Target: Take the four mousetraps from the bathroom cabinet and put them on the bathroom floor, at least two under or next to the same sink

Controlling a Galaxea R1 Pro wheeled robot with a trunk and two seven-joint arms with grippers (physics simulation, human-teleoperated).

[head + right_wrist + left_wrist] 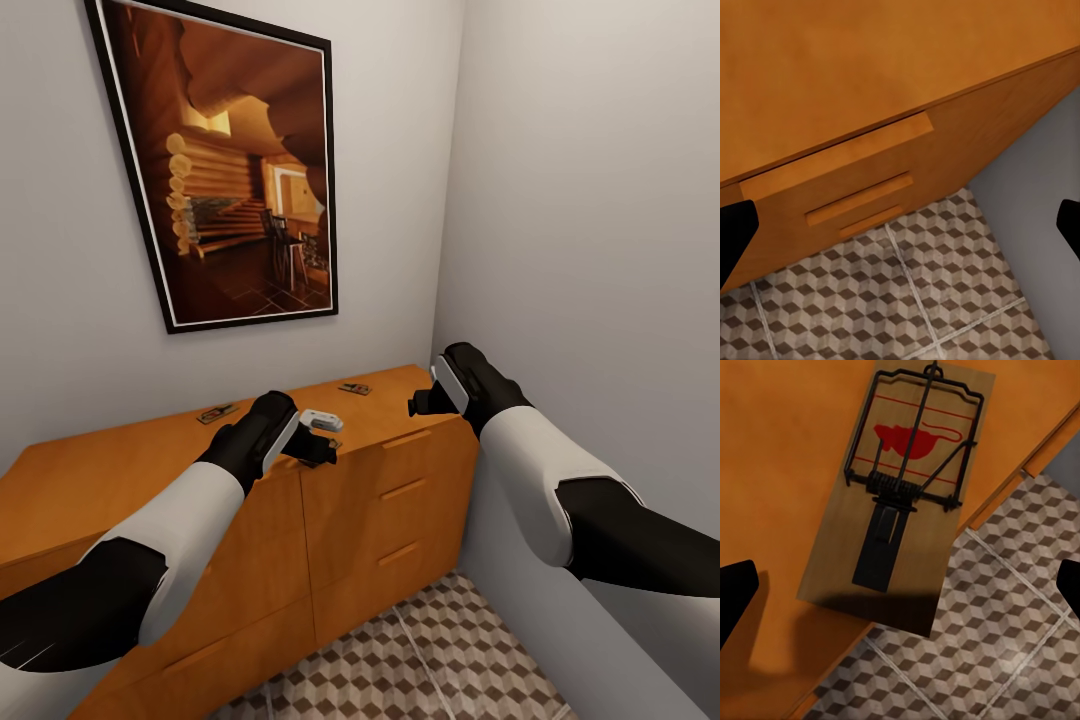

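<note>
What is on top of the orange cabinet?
Three mousetraps lie on the cabinet top: one near the wall, one further right, and one overhanging the front edge under the left end effector. A fourth cannot be seen.

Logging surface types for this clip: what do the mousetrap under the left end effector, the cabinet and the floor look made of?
The mousetrap looks like a matte, pale wood board with a red print, carrying dark wire and a coiled spring, probably metal. The cabinet looks like orange-brown wood with a smooth satin finish, though faint grain could mean veneer. The floor looks like ceramic tile: printed cube pattern, pale grout lines, slight sheen.
</note>
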